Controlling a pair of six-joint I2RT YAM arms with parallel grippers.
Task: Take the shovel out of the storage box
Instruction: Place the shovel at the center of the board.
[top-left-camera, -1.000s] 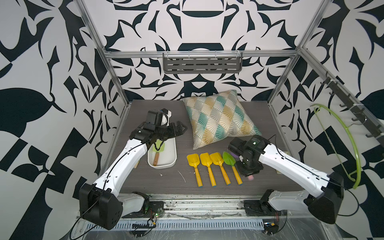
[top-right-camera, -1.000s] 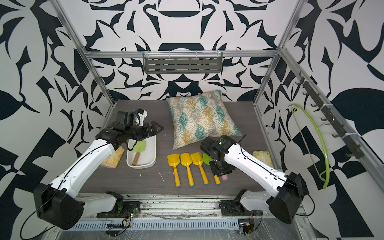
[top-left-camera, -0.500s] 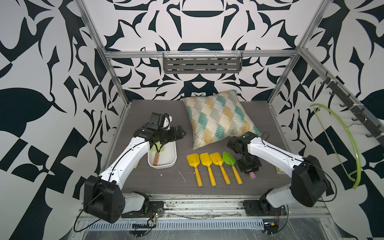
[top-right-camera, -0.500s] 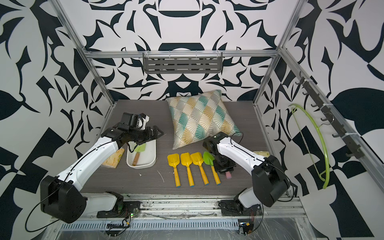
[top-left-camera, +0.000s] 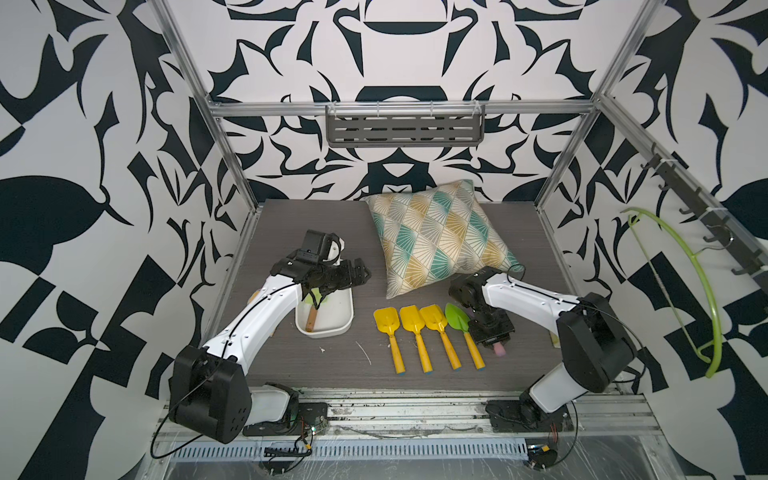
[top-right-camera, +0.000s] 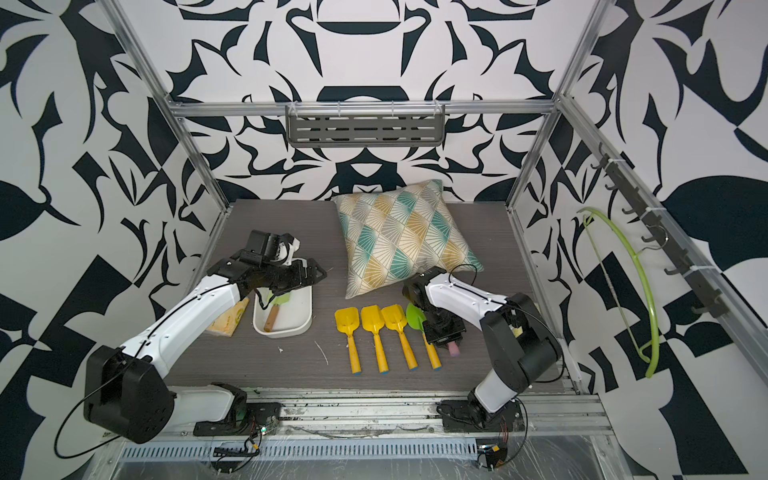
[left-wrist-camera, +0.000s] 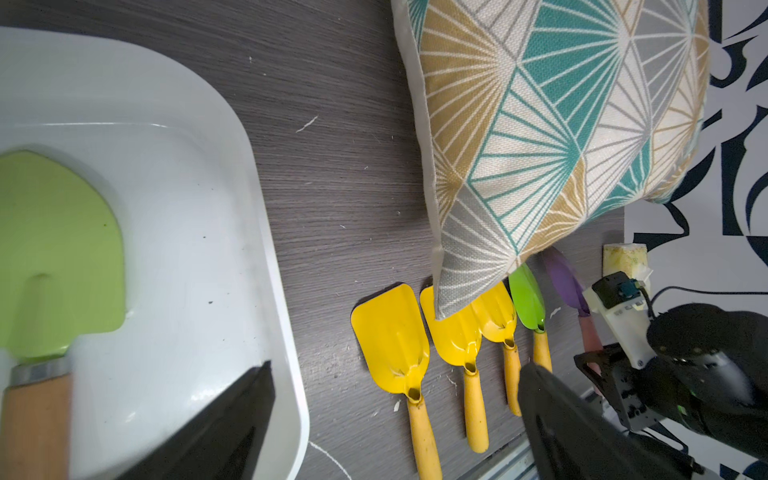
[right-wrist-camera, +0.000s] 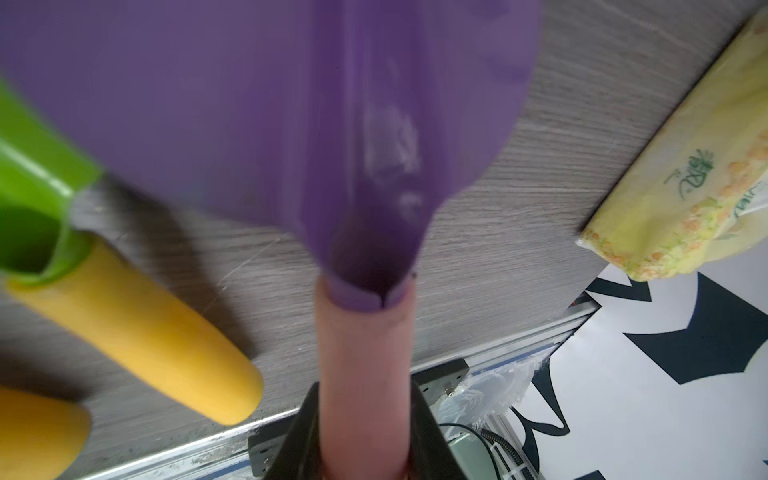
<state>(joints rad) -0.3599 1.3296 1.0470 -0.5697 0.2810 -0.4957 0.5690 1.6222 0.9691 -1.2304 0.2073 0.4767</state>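
- Compared with 1 second ago, my right arm has folded: its elbow now stands high near the front rail, where before the arm lay stretched low. The right gripper has barely shifted.
- The left gripper has sunk slightly nearer the storage box since then.
- The storage box is a shallow, glossy white plastic tub with rounded corners, on the left of the grey wood-grain table.
- Inside it lies the wooden-handled shovel, its flat, matte, lime-green blade toward the back wall and its round, pale wood handle toward the front.
- To the right lie 3 yellow shovels with shiny square blades, side by side, then a green shovel with a pointed blade and yellow handle.
- Behind them a plump woven pillow shows teal, mustard and grey fan shapes.
- The left arm reaches forward with its wrist level, jaws spread wide above the box's far end, gripping nothing.
- The right arm bends sharply down, jaws clamped narrow on the pink handle of the purple shovel, just beside the green one.
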